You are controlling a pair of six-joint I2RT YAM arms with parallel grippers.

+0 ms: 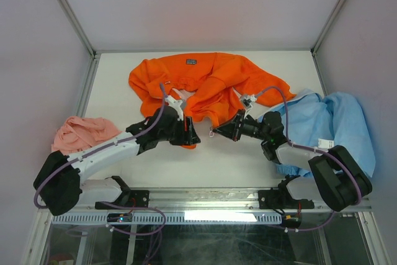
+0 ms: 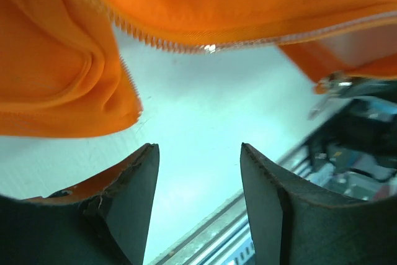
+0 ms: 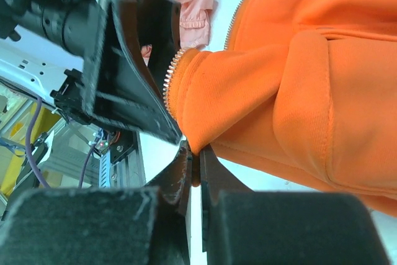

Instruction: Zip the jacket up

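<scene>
We have hardly started, because the jacket (image 1: 211,82) is not zipped at all. It lies bunched up near the far edge of the table (image 1: 248,159), about in the middle. Its front is open and its bottom hem reaches toward the middle of the table. The two front sides are spread apart, and a row of zipper teeth (image 2: 161,43) runs loose along one edge, joined to nothing. Our right gripper (image 3: 193,159) has its fingers pressed together, and it looks like they pinch the bottom corner of one front side. A small shiny metal bit (image 1: 213,131) sticks out just past them; we think it is the zipper's end piece, but it is too small to be sure. Our left gripper (image 2: 197,153) sits right at the bottom corner of the other front side with its fingers apart — only table shows between them, though some orange cloth lies against the outside of one finger. So that side is not held yet. Nearly everything is left to do: grab the second corner, bring the two bottom ends together, fit them into each other, then pull the slider up to the collar. The blue garment (image 1: 335,119) by the right edge and the pink cloth (image 1: 84,131) by the left edge are not in the way.
</scene>
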